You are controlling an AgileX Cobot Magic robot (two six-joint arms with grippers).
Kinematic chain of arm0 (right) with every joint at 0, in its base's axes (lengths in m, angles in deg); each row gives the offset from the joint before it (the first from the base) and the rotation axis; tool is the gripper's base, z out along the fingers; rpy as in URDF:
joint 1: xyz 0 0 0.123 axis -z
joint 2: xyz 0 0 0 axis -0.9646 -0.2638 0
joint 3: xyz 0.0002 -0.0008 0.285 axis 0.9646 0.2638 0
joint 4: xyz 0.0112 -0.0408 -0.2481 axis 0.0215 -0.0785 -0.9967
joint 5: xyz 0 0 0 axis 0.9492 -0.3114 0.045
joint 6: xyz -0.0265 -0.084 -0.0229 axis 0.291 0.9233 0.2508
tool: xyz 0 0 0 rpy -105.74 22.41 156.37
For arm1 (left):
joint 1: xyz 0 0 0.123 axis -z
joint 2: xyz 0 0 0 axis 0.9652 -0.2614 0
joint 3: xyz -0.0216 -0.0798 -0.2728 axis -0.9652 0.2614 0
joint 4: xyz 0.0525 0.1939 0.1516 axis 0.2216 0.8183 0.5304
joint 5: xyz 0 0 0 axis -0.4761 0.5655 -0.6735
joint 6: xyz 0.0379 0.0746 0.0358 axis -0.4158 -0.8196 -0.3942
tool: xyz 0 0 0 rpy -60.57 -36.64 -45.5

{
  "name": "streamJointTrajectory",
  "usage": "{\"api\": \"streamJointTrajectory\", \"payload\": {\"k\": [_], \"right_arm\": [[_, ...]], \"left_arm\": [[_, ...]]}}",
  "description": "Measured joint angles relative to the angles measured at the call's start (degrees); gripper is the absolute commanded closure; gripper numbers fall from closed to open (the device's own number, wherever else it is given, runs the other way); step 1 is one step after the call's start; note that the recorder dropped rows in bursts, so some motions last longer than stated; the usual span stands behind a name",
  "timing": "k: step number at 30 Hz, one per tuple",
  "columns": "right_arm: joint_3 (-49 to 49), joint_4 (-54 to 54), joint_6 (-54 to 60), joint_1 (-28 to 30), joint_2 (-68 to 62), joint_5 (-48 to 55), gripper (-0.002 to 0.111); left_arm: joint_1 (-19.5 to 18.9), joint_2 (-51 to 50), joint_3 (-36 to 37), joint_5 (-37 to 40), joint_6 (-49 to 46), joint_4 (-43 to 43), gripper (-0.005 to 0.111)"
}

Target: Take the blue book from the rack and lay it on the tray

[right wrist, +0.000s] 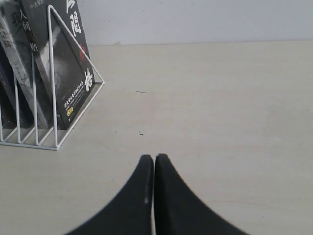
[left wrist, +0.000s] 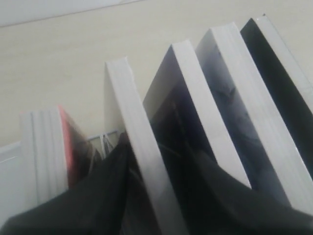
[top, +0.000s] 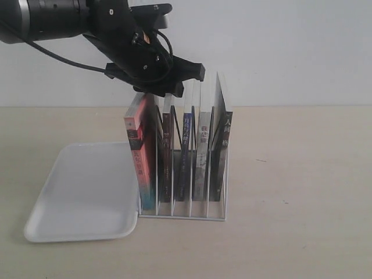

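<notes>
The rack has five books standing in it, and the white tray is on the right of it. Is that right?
Not quite. The exterior view shows the tray lying to the left of the rack, not the right. The rest is right: five books stand in the rack.

Exterior view: the left gripper (top: 173, 92) has its fingertips hidden among the book tops; the blue book (top: 186, 136) shows only its spine. Left wrist view: fingers (left wrist: 102, 196) blurred, grip indeterminate. Right wrist view: rack (right wrist: 51, 73) cut off by the picture's edge.
</notes>
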Motion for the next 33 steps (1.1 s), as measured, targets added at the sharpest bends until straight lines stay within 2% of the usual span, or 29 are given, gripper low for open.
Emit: {"api": "streamJointTrajectory", "payload": {"k": [4, 10, 11, 24, 33], "right_arm": [[0.0, 0.0, 0.0, 0.0, 0.0, 0.0, 0.108], [0.0, 0.0, 0.0, 0.0, 0.0, 0.0, 0.108], [0.0, 0.0, 0.0, 0.0, 0.0, 0.0, 0.108], [0.0, 0.0, 0.0, 0.0, 0.0, 0.0, 0.108], [0.0, 0.0, 0.0, 0.0, 0.0, 0.0, 0.108]], "left_arm": [[0.0, -0.2, -0.1, 0.0, 0.0, 0.1, 0.079], [0.0, -0.4, -0.2, 0.0, 0.4, 0.1, 0.101], [0.0, -0.4, -0.2, 0.1, 0.3, 0.1, 0.103], [0.0, 0.3, -0.3, 0.6, 0.3, 0.2, 0.103], [0.0, 6.2, 0.0, 1.4, 0.6, 0.2, 0.103]]}}
